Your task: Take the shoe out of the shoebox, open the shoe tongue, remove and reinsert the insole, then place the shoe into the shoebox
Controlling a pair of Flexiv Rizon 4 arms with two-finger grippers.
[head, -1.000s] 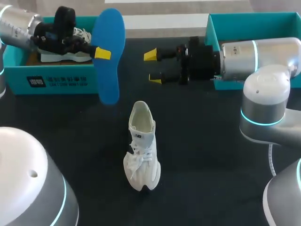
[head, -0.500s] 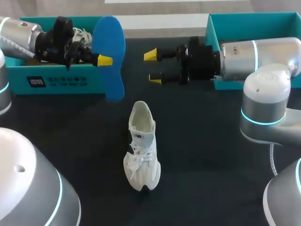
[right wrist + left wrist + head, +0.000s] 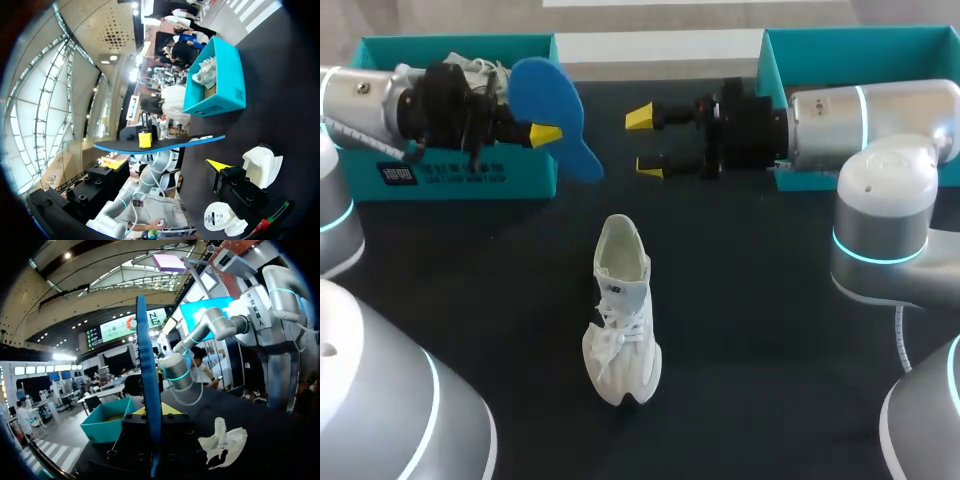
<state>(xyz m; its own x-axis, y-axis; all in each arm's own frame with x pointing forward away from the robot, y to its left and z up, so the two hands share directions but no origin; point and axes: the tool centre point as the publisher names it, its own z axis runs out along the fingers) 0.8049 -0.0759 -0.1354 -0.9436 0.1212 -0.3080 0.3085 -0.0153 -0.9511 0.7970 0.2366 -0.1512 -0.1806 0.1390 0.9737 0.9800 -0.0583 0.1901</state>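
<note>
Blue insole (image 3: 548,95) stands on edge above the table, pinched between the yellow tips of the left gripper (image 3: 546,135), at eleven o'clock from the white sneaker (image 3: 620,320). The sneaker lies on the black table (image 3: 770,330), outside the teal shoebox (image 3: 470,175). At the sneaker's one o'clock, the right gripper (image 3: 644,143) hangs spread and empty.

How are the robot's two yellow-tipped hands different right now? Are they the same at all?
The left gripper is shut on the flat blue insole; the right gripper is open and empty. The left gripper hangs by the teal shoebox holding a white shoe; the right gripper's arm crosses the other teal box. Both have yellow tips and point toward each other.
</note>
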